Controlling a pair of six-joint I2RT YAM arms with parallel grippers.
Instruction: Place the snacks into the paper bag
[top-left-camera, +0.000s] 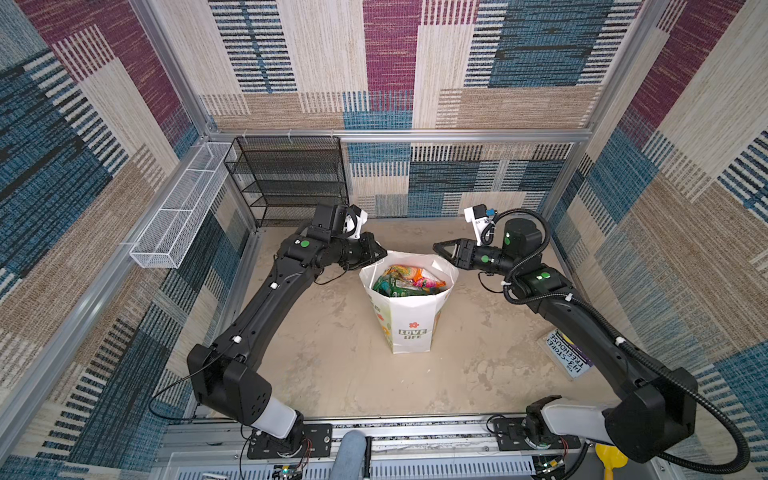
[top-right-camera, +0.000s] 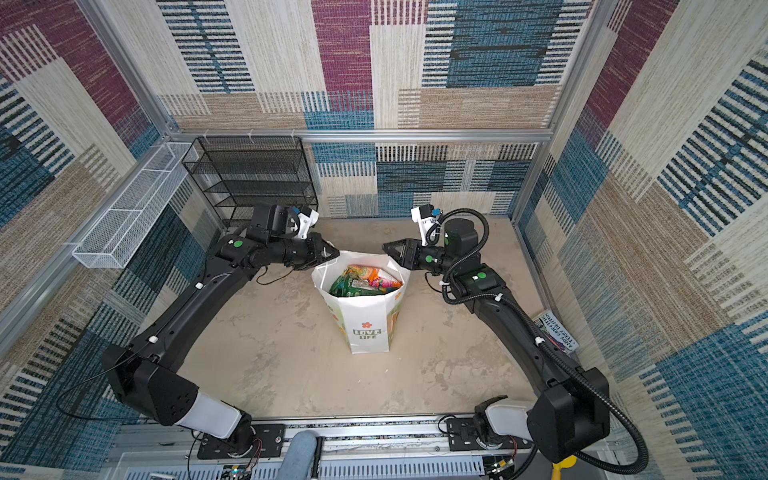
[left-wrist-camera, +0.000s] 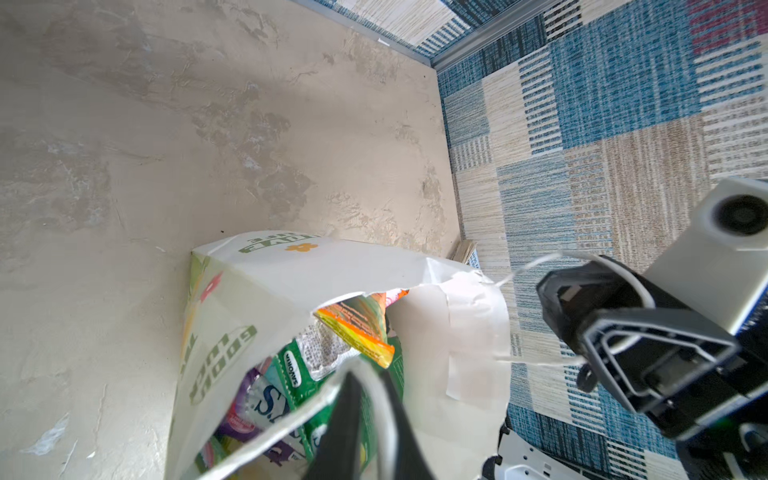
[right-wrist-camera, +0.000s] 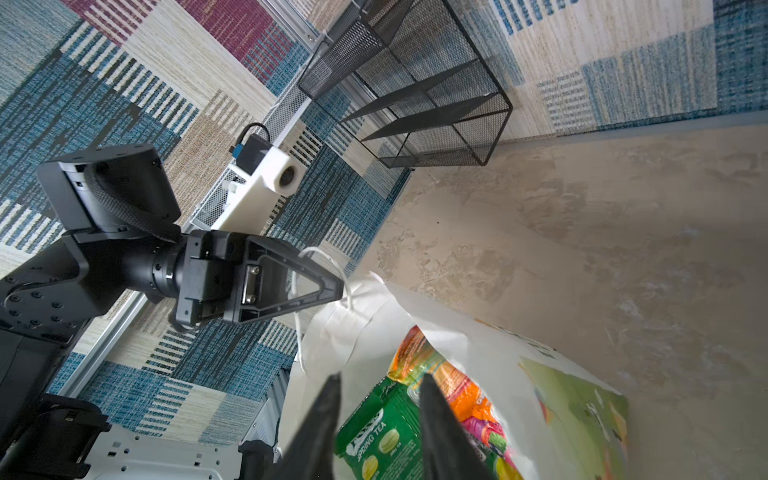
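Since the snacks (top-left-camera: 409, 280) already lie heaped inside the paper bag (top-left-camera: 409, 328), with none showing on the table (top-left-camera: 332, 374) in either top view, you can judge the packing done or nearly so. Green, orange and purple packets fill the bag close to its rim. It stands upright mid-table with its mouth spread wide.

Left gripper (top-left-camera: 383, 254): at the bag's far-left rim. Its wrist view shows the jaws parted narrowly, with a thin white loop handle (right-wrist-camera: 328, 257) lying in the gap. It looks slack rather than pinched.

Right gripper (top-left-camera: 436, 247): at the opposite rim. The jaws stand clearly apart and clamp nothing. The other handle (left-wrist-camera: 536, 262) drapes across one of its fingers.

Judgement: you have one arm on each side because the soft bag has a handle to grip at each side.

Risk: a handle may snag on a finger as you back away and tip the bag, so lift clear of both loops first.

Surroundings: a magazine (top-left-camera: 569, 353) sits by the right wall, well apart, and a black mesh rack (top-left-camera: 286, 178) stands at the back left. Neither is involved.
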